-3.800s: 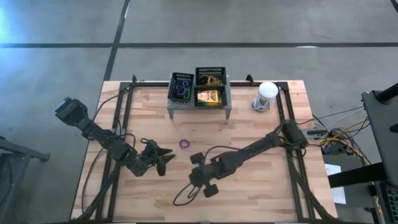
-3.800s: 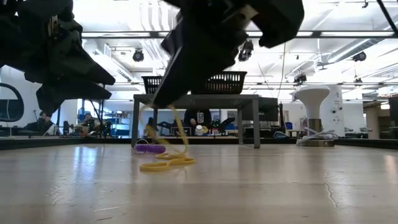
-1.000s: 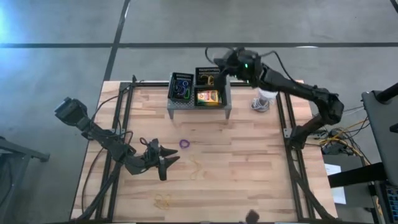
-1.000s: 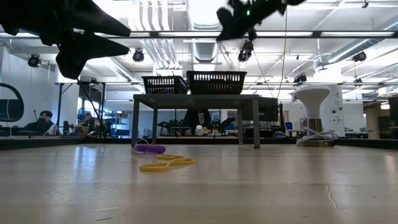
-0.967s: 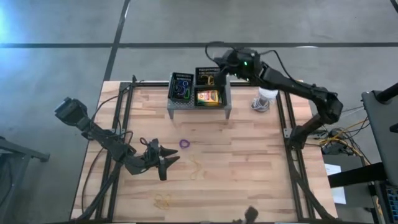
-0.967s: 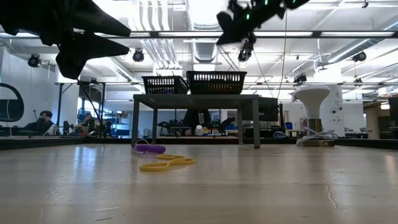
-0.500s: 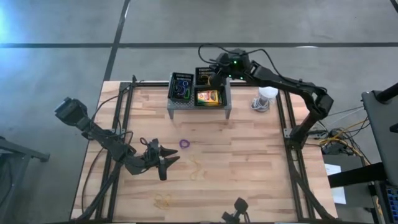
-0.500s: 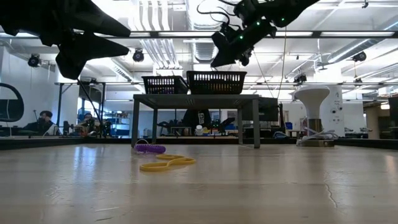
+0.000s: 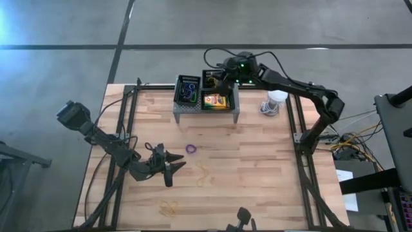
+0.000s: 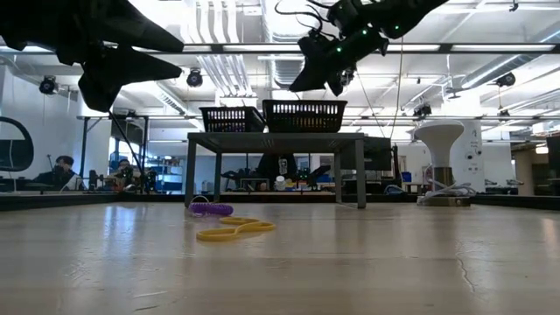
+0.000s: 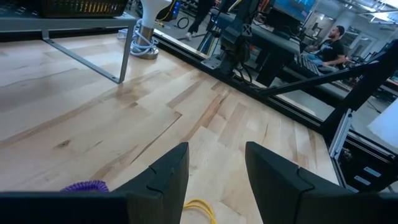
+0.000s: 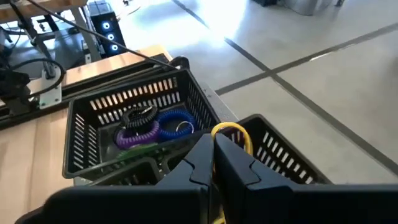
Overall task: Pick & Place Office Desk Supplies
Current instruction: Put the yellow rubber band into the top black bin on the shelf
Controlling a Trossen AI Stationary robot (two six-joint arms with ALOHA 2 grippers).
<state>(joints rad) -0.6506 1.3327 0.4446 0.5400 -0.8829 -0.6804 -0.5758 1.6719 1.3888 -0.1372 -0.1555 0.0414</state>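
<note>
Right gripper [image 12: 213, 163], upper centre of the high view over the rack's [image 9: 233, 103] baskets, pinched a tan band [image 12: 231, 133]: light, limp, best nipped across one strand. Left gripper [image 9: 168, 169] waited lower left, jaws parted, empty.

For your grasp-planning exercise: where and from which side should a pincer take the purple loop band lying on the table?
Take the purple band from straight above, one finger inside the ring and one outside, pinching its rim. It lies flat and low on the table, so a sideways approach finds little to grip. The open left pincer is nearest; the tan band lies clear of it.
</note>
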